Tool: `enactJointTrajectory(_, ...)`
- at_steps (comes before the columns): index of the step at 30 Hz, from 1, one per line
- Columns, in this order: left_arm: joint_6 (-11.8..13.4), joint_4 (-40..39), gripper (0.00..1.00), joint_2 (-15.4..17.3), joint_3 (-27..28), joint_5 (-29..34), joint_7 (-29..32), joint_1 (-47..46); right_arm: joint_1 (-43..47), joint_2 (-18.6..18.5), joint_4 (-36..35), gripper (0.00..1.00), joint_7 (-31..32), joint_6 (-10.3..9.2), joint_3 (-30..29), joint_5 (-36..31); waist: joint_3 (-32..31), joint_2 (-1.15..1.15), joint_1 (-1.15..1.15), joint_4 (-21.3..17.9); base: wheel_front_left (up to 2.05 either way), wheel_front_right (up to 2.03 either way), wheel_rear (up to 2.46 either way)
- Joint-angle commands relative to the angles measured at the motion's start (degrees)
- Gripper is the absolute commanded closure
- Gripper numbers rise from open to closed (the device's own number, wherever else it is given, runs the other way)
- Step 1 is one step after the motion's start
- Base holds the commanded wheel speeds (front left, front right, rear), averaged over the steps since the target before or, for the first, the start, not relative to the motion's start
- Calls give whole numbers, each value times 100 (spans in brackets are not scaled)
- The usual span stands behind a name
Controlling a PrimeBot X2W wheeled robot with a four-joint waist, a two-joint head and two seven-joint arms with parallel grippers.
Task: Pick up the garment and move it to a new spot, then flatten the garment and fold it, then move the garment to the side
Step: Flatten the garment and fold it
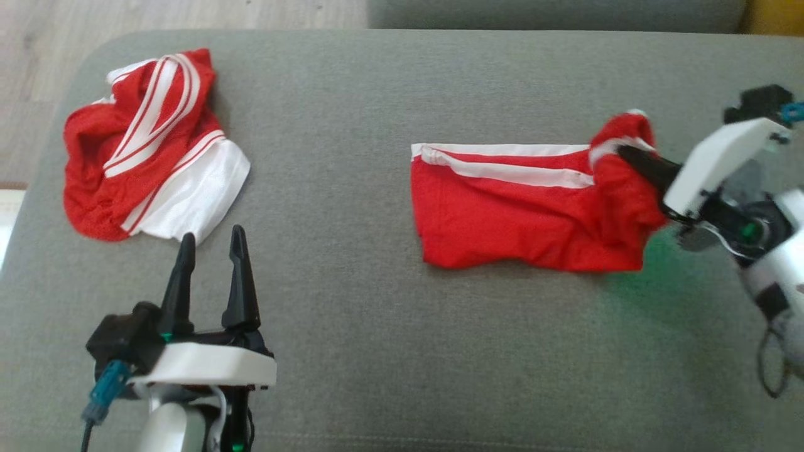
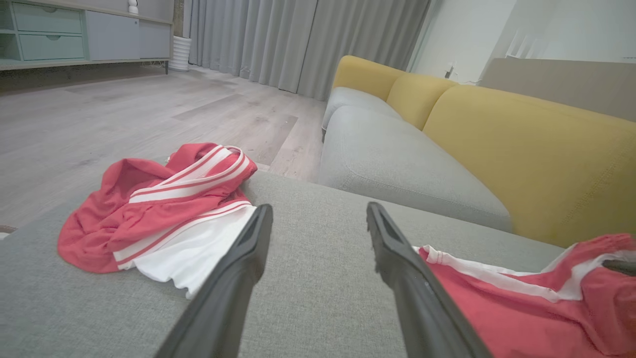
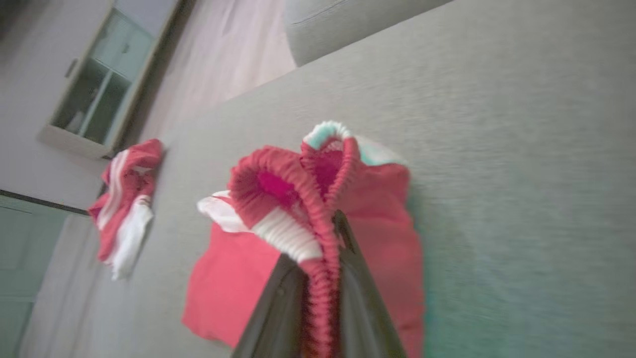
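Observation:
A red garment [image 1: 527, 210] with white side stripes lies spread on the grey cushion [image 1: 389, 351], right of centre. My right gripper [image 1: 622, 150] is shut on its elastic waistband at the right end, lifting that edge a little. In the right wrist view the ribbed waistband [image 3: 318, 248] is pinched between the two dark fingers of the right gripper [image 3: 325, 233]. My left gripper [image 1: 210, 242] stands open at the lower left with nothing between its fingers. In the left wrist view the left gripper [image 2: 318, 219] points over bare cushion, the garment [image 2: 521, 308] to its right.
A second red and white garment [image 1: 147, 147] lies crumpled at the cushion's far left corner, just beyond my left fingertips. Wooden floor [image 1: 38, 75] drops off past the left edge. A yellow and grey sofa [image 2: 497, 149] stands behind.

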Motion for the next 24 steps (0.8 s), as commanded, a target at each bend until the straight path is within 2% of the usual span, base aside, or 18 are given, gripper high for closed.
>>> enactJointTrajectory(1, -24, -131, 0, -4, 152, -33, -69, -226, -220, 60, -202, 100, 51, -4, -107, 191, 6, 0, 0, 80, 0, 0, 0)
enactJointTrajectory(10, 64, -168, 0, -4, -54, -200, -69, -275, -362, 989, 85, 100, 473, -4, -369, 942, 110, 0, 0, 583, 0, 0, 0)
enactJointTrajectory(16, 144, -188, 0, -4, -232, -353, -69, -335, -475, 1413, 663, 100, 400, -4, -320, 935, 219, 0, 0, 979, 0, 0, 0)
enactJointTrajectory(19, 179, -211, 0, -4, -248, -379, -69, -326, -537, 1515, 918, 100, 318, -4, -250, 831, 247, 0, 0, 1055, 0, 0, 0)
enactJointTrajectory(20, 184, -214, 0, -4, -248, -385, -69, -328, -553, 1550, 984, 89, 286, -4, -253, 828, 253, 0, 0, 1065, 0, 0, 0)
enactJointTrajectory(21, 190, -215, 0, -4, -247, -388, -69, -329, -575, 1583, 1008, 51, 258, -4, -243, 815, 256, 0, 0, 1068, 0, 0, 0)
enactJointTrajectory(22, 199, -217, 0, -4, -239, -390, -69, -329, -584, 1610, 981, 7, 245, -4, -217, 798, 255, 0, 0, 1057, 0, 0, 0)
enactJointTrajectory(23, 205, -217, 0, -4, -224, -390, -69, -330, -585, 1634, 950, 0, 195, -4, -227, 805, 248, 0, 0, 1033, 0, 0, 0)
enactJointTrajectory(24, 203, -220, 0, -4, -207, -386, -69, -335, -586, 1662, 912, 0, 126, -4, -258, 832, 237, 0, 0, 994, 0, 0, 0)
